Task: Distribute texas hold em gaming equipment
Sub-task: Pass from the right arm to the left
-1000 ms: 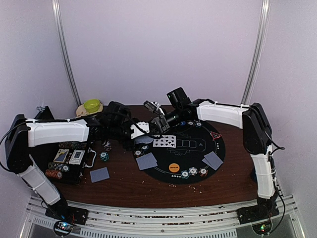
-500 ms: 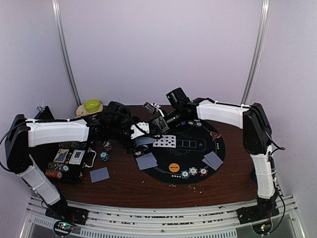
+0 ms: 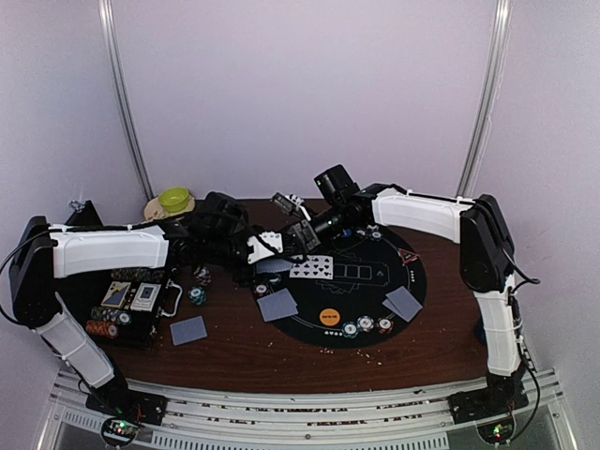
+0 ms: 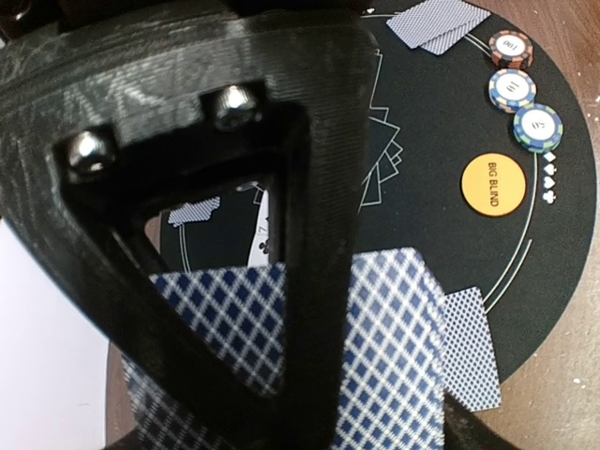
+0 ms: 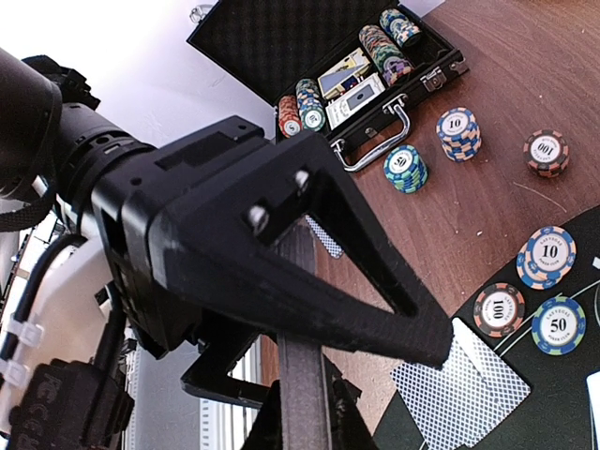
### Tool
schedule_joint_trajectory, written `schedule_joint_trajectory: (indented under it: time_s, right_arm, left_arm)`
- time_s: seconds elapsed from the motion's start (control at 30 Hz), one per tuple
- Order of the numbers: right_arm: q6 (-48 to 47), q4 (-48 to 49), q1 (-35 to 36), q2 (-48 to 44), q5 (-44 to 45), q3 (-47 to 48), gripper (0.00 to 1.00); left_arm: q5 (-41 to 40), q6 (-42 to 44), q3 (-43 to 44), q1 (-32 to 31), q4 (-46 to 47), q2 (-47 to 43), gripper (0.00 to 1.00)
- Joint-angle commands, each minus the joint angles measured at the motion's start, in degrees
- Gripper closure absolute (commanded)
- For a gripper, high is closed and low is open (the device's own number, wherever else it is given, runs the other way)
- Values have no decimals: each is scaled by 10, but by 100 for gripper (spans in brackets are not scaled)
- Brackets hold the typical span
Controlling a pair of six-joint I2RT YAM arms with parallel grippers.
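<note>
As left jaws pinch a card [image 4: 394,347], back up, roughly level, right jaws' state unclear.

One orange button disc [image 4: 491,186] lies on one round black mat [image 3: 370,295]. Three poker chips [image 4: 512,87] line up beside it. In the right wrist view, six chip piles [image 5: 458,131] sit outside the one chip case [image 5: 272,37]: three on bare tabletop [image 5: 525,84], three at the mat's edge. Face-down cards [image 3: 188,329] form three groups overhead, plus one held card [image 4: 394,319].

One blue-backed card [image 4: 394,356] sits in the left claw [image 3: 274,251] above the black mat [image 3: 412,272]; more cards [image 3: 277,304], striped chips [image 3: 367,324] and an orange button [image 3: 329,316] lie on it.
</note>
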Motion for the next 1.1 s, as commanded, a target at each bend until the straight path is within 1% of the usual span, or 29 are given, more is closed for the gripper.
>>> schedule_joint_trajectory:
  time_s: [0.0, 0.07, 0.2, 0.23, 0.3, 0.33, 0.43, 0.5, 0.57, 0.7, 1.07]
  right_arm:
    - [-4, 0, 8, -2, -15, 18, 93]
    - [-4, 1, 8, -2, -16, 18, 93]
    - [-3, 0, 9, -1, -17, 18, 92]
    - [-3, 0, 8, 0, -16, 18, 91]
    - [-4, 0, 9, 0, -14, 18, 91]
    - [-5, -2, 9, 0, -13, 19, 90]
    - [-7, -4, 8, -1, -8, 19, 88]
    - [-13, -11, 8, -3, -1, 22, 82]
    - [-23, -23, 8, -5, 6, 25, 78]
    - [-41, -40, 6, -11, 24, 31, 75]
    - [-98, -93, -4, -22, 93, 43, 75]
  left_arm:
    - [-7, -3, 4, 1, 21, 5, 29]
    - [-9, -3, 4, 1, 23, 4, 33]
    - [-12, -4, 3, 1, 24, 6, 35]
    - [-12, -3, 3, 1, 24, 5, 37]
    - [-12, -3, 3, 1, 24, 6, 45]
    - [-12, -3, 3, 1, 24, 6, 46]
    - [-12, -4, 3, 1, 24, 6, 46]
    - [-11, -4, 3, 1, 23, 6, 46]
    - [-10, -4, 3, 1, 23, 5, 46]
    - [-10, -4, 3, 1, 23, 5, 46]
    - [-4, -4, 3, 1, 20, 3, 46]
